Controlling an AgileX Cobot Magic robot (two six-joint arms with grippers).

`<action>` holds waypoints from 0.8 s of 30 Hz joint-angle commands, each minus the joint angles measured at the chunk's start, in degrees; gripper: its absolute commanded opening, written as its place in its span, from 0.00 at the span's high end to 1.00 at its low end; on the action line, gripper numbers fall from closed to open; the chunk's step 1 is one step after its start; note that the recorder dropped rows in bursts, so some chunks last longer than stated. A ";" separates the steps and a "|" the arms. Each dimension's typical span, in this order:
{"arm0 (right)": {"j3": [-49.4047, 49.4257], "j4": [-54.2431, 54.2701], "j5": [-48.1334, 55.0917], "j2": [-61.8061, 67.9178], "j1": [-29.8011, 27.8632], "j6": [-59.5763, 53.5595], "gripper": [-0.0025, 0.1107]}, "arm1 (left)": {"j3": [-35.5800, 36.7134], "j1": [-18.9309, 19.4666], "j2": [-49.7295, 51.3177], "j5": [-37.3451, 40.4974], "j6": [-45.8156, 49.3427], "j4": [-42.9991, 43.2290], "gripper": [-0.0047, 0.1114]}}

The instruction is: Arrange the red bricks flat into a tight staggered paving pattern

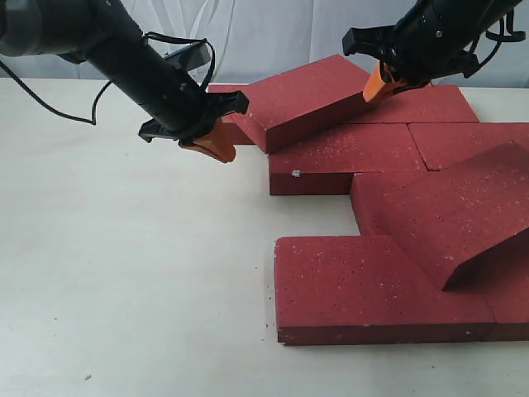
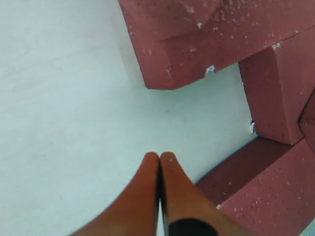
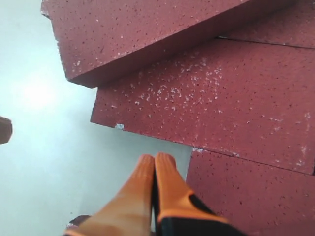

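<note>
Several dark-red bricks lie on the white table at the right. One brick (image 1: 310,99) rests tilted across the back ones, its left end (image 2: 197,54) low. Another tilted brick (image 1: 467,207) leans on the flat ones at the right. A flat brick (image 1: 364,285) lies nearest the front, another (image 1: 347,157) in the middle. My left gripper (image 1: 216,147) is shut and empty, hovering just left of the tilted back brick; its fingertips (image 2: 160,158) hang over bare table. My right gripper (image 1: 376,85) is shut and empty, by the tilted brick's right end, above the middle brick (image 3: 211,103).
The white table (image 1: 124,273) stretches bare across the left and front. A pale curtain (image 1: 273,33) hangs behind. A black cable (image 1: 50,99) trails from the left arm over the table's back left.
</note>
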 commanded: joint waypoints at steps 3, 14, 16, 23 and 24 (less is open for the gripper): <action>-0.22 -2.77 4.75 0.06 -0.31 1.28 0.98 | 3.28 -5.62 -5.90 -0.56 0.01 4.01 0.96; -0.22 -3.84 7.89 -0.69 -3.25 1.79 0.98 | 3.52 -17.83 -10.00 -2.65 -0.22 14.91 0.96; -0.22 -3.44 8.48 -0.79 -6.10 1.79 0.98 | 3.52 -19.74 -10.00 -3.22 -0.22 16.56 0.96; -0.22 -4.93 10.44 -0.79 -16.18 1.36 0.98 | 3.52 -24.68 -10.00 -3.90 -0.01 18.15 0.96; -0.22 -6.07 10.49 -0.79 -17.64 1.36 0.98 | 3.52 -25.20 -10.00 -3.90 -0.01 18.15 0.96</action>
